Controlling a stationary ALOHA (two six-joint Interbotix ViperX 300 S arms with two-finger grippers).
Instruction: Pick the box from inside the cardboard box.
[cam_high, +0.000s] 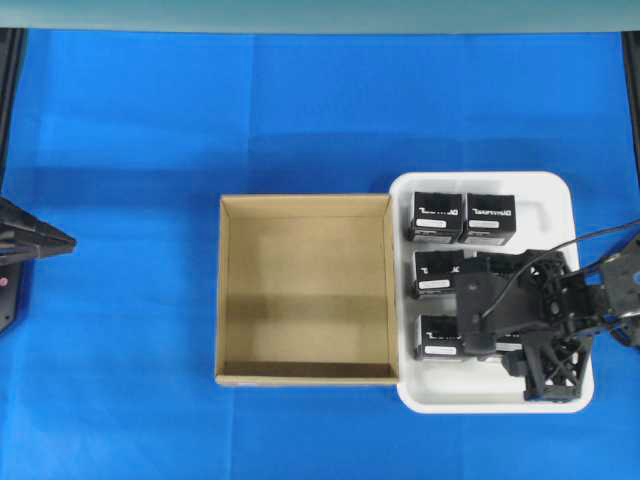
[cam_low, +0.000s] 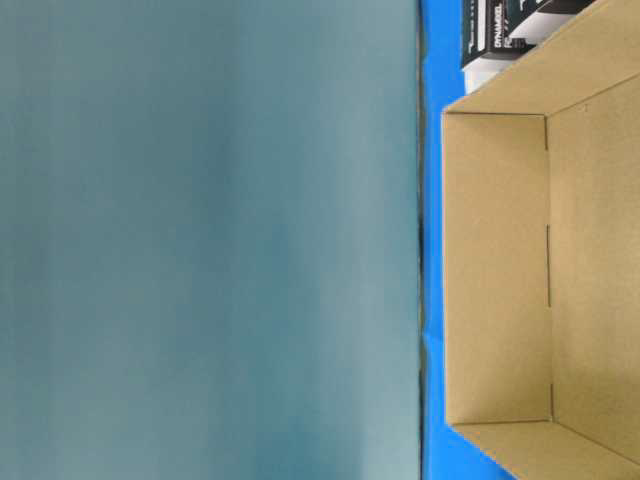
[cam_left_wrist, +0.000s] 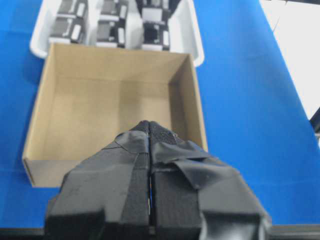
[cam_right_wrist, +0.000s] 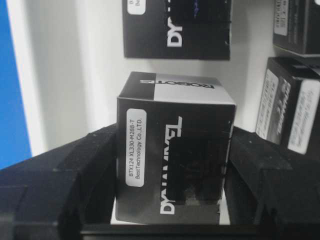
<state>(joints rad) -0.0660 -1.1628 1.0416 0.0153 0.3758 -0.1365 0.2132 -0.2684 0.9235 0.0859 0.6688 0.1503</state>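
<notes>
Box (cam_right_wrist: 172, 165) is sitting clamped btwn right gripper (cam_right_wrist: 170, 200) jaws over the white tray (cam_high: 560, 195), at 3 o'clock of the cardboard box (cam_high: 305, 297), prob for stowing w/ the others. Left gripper (cam_left_wrist: 150, 150) is idling, jaws together.

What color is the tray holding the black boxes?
White; the tray shows best in the overhead view.

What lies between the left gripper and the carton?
Only bare blue cloth, as the overhead view shows: the left gripper is at the left edge, apart from the empty carton.
</notes>
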